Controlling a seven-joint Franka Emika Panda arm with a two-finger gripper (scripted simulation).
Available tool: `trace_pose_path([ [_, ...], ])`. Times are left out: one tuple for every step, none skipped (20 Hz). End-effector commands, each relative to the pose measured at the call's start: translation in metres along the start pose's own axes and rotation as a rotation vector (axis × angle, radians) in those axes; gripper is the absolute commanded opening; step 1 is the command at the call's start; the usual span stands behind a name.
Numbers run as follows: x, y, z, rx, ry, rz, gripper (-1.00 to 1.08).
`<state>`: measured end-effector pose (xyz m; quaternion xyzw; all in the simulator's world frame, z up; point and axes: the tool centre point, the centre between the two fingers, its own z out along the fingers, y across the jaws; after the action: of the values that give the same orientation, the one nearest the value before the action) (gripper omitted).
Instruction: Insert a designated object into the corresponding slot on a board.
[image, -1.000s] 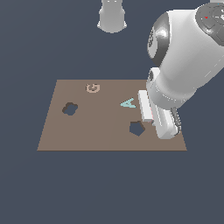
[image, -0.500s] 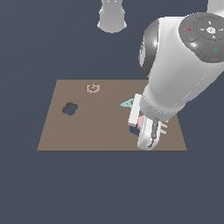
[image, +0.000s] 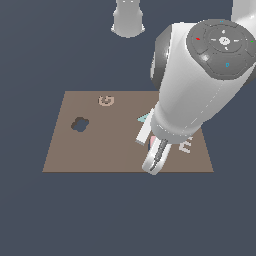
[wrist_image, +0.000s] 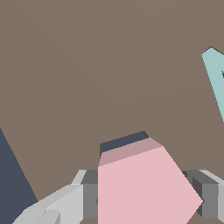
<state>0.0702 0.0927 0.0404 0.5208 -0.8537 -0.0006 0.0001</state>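
Pale pink and five-sided, the pentagon block (wrist_image: 142, 188) filled the near part of the wrist view, pinched between the grey fingers (wrist_image: 89, 194) of the gripper (wrist_image: 144, 199), one finger showing on each flank of it. Just beyond the block's far edge, a dark sliver of the pentagon slot (wrist_image: 122, 142) showed in the brown board (wrist_image: 87, 65), with the block overlapping most of the opening; whether the block had entered the slot or hung just above it could not be told. Toward the wrist view's edge lay part of the teal letter A (wrist_image: 215, 74), flat on the board and apart from the block. In the exterior view, the white Panda arm (image: 200, 85) covered the board's centre-right, and its gripper (image: 156, 159) pointed down near the board's front edge, at about five o'clock from the board's middle. A thin strip of the pink block (image: 152, 142) showed beside the fingers there, and the slot itself was hidden behind the arm. A corner of the teal A (image: 144, 118) peeked out at the arm's edge, at about eleven o'clock from the gripper. Well apart, the lobed flower-shaped hole (image: 79, 124) sat at nine o'clock on the board (image: 100, 150), and a small tan ring-like letter piece (image: 105, 100) lay near the far edge at about eleven o'clock.
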Motion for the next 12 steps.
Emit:
trace_pose_path([
  [0.0015, -0.0020, -0.0003, 0.000, 0.000, 0.021, -1.00],
  [0.0019, -0.0024, -0.0003, 0.000, 0.000, 0.025, -1.00],
  [0.0022, -0.0026, -0.0003, 0.000, 0.000, 0.028, -1.00],
  [0.0021, -0.0024, -0.0003, 0.000, 0.000, 0.028, -1.00],
  [0.0022, -0.0024, -0.0003, 0.000, 0.000, 0.027, -1.00],
  [0.0022, -0.0021, -0.0003, 0.000, 0.000, 0.025, -1.00],
  [0.0022, -0.0021, -0.0003, 0.000, 0.000, 0.024, -1.00],
  [0.0023, -0.0021, -0.0001, 0.000, 0.000, 0.025, -1.00],
  [0.0024, -0.0021, 0.0005, 0.000, 0.000, 0.025, -1.00],
  [0.0024, -0.0022, 0.0023, 0.000, 0.000, 0.025, -1.00],
  [0.0023, -0.0021, 0.0049, 0.000, 0.000, 0.024, -1.00],
  [0.0022, -0.0019, 0.0076, 0.001, 0.000, 0.024, -1.00],
])
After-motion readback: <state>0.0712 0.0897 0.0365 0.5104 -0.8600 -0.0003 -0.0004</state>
